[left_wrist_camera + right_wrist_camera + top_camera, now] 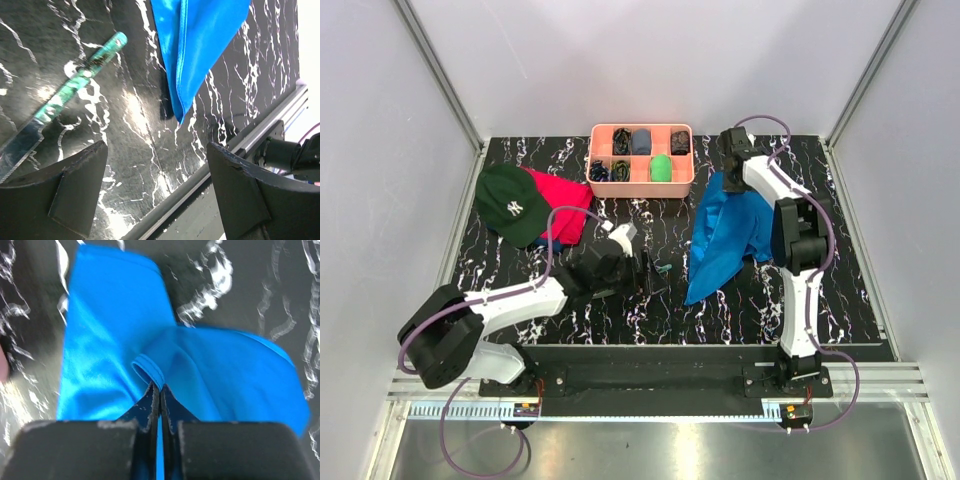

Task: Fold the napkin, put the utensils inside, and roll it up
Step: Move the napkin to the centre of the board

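Observation:
The bright blue napkin lies bunched and drawn out on the right of the black marble table, its narrow end pointing toward the front. My right gripper is at the napkin's far end. In the right wrist view it is shut on a hemmed fold of the napkin. My left gripper is at mid-table, open and empty. A dark teal-green utensil, a knife, lies flat on the table ahead of it to the left; its handle end shows in the top view. The napkin's near corner is beside it.
A pink tray with small items in compartments stands at the back centre. A dark green cap lies on a red cloth at the back left. A metal rail runs along the table's front edge.

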